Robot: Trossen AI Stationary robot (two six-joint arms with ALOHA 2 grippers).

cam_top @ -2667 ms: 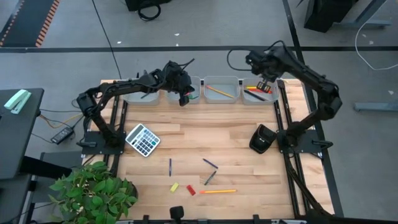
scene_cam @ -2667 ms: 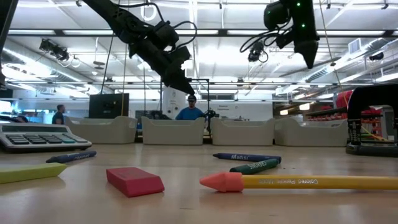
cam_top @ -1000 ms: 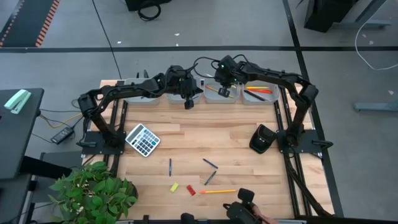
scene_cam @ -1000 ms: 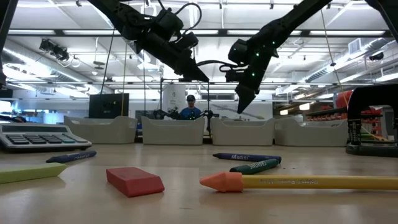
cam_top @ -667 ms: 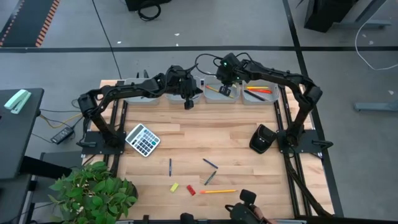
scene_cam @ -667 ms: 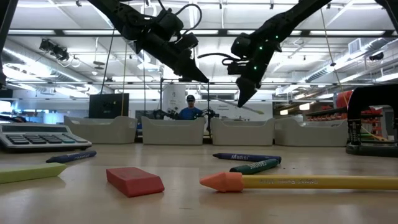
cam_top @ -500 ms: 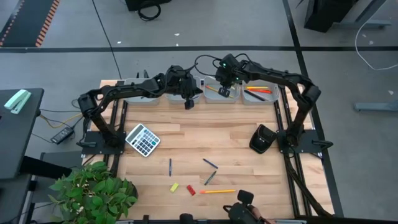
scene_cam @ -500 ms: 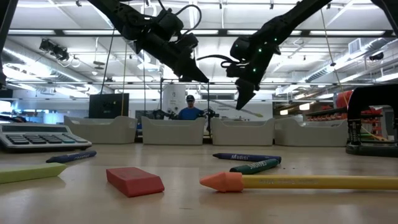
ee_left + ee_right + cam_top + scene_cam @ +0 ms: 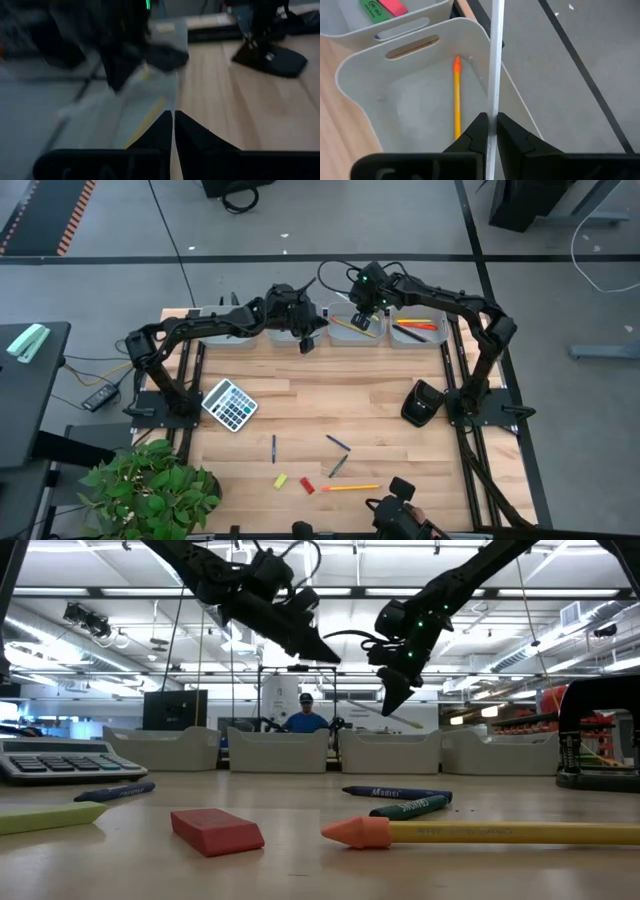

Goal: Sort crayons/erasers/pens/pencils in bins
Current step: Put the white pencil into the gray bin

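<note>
Holding a pale pencil (image 9: pixel 494 60) pinched between the 2 fingers of my right pincer (image 9: pixel 490 131), I hang above the third bin (image 9: pixel 365 75) in the row of 4 at the far edge of the bench (image 9: pixel 330 405). The fingers are closed tight on its shaft. An orange pencil (image 9: pixel 457 97) already lies on that bin's floor, so I judge this is the right place to release.

To do it well, I should turn the wrist until my pencil lies along the bin's length, lower it inside the walls, and only then spread the fingers. Right now its long axis runs straight out ahead of my fingers, roughly parallel to the orange pencil below, but its far part reaches out past the bin's wall over the grey floor. Dropped from here, I think it could tip over the rim.

My left pincer (image 9: pixel 305 340) is moving just beside, over the neighbouring bin (image 9: pixel 297 323) holding a green eraser (image 9: pixel 373 8) and a pink eraser (image 9: pixel 392 6); its fingers (image 9: pixel 162 127) are pressed together on nothing.
</note>
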